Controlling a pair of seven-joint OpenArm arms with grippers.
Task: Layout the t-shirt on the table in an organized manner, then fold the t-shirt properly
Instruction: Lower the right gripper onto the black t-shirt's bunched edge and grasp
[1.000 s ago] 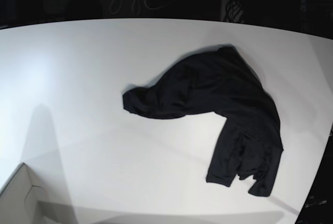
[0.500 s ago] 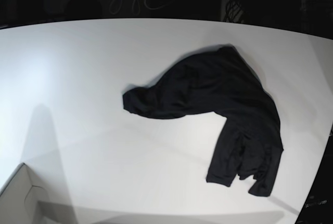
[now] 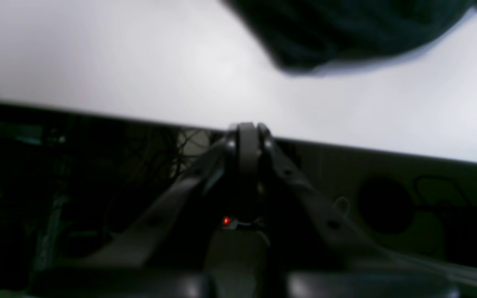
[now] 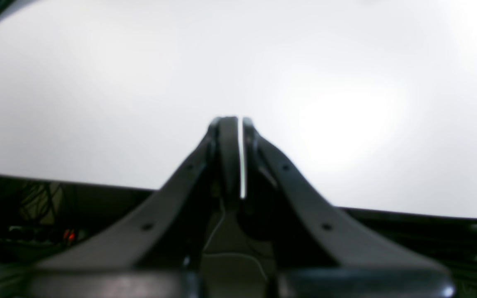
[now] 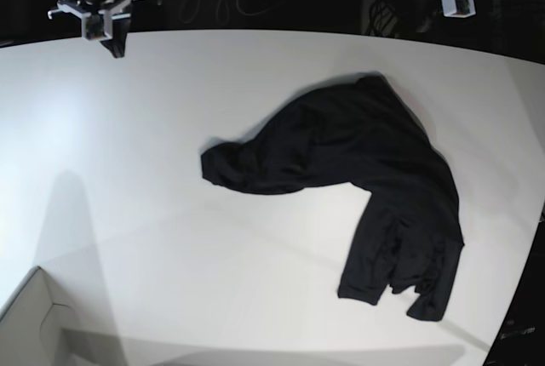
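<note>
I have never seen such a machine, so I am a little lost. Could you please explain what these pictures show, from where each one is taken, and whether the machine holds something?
This is a robot with two arms. One picture looks over the whole white table. The other two come from cameras on the wrists, each looking along its own gripper. The left gripper and the right gripper are both shut and hold nothing; they hang at the table's far edge. A black t-shirt lies crumpled on the table, not yet spread out. The corner of a cardboard box shows at the bottom.
</note>
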